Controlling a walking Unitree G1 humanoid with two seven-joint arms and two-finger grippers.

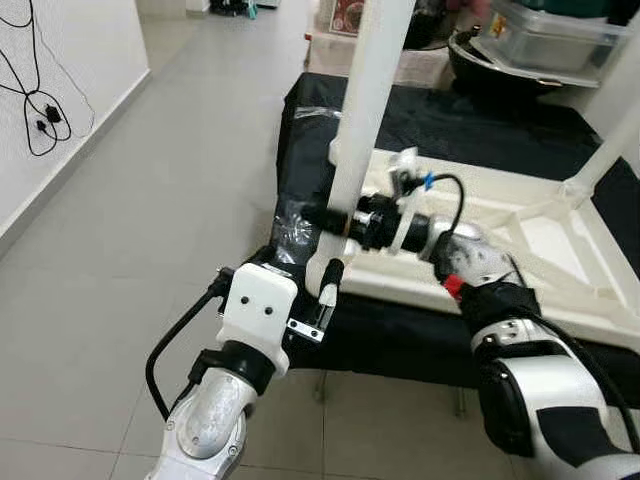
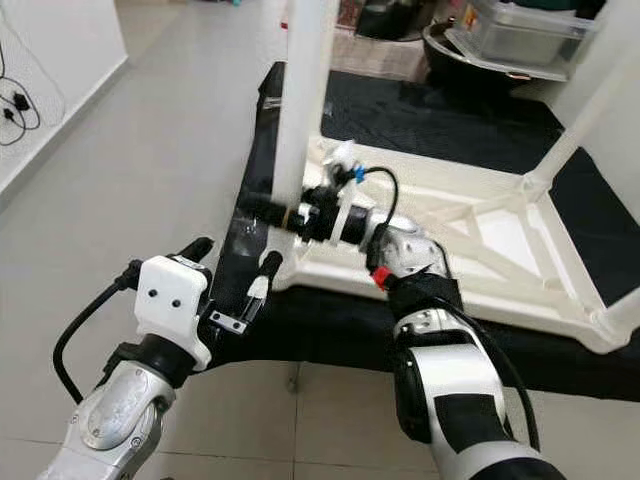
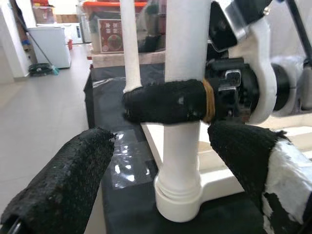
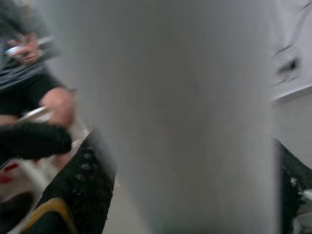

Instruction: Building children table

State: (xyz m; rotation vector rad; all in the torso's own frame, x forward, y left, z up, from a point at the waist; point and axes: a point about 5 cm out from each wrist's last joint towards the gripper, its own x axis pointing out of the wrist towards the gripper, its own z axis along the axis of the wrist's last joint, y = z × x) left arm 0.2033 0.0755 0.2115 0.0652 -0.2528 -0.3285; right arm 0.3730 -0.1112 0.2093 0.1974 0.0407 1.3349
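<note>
While right end effector (image 1: 325, 220) clamps white table leg (image 1: 368, 110) standing in corner socket of upturned tabletop (image 1: 500, 225) on black-covered bed (image 2: 420, 115): leg-fitting step. Left end effector (image 1: 330, 285) open, empty, beside socket. Next: probably press or twist leg fully home.

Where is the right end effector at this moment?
In the left eye view, the right end effector is clamped on the white table leg just above the upturned tabletop's near-left corner.
</note>
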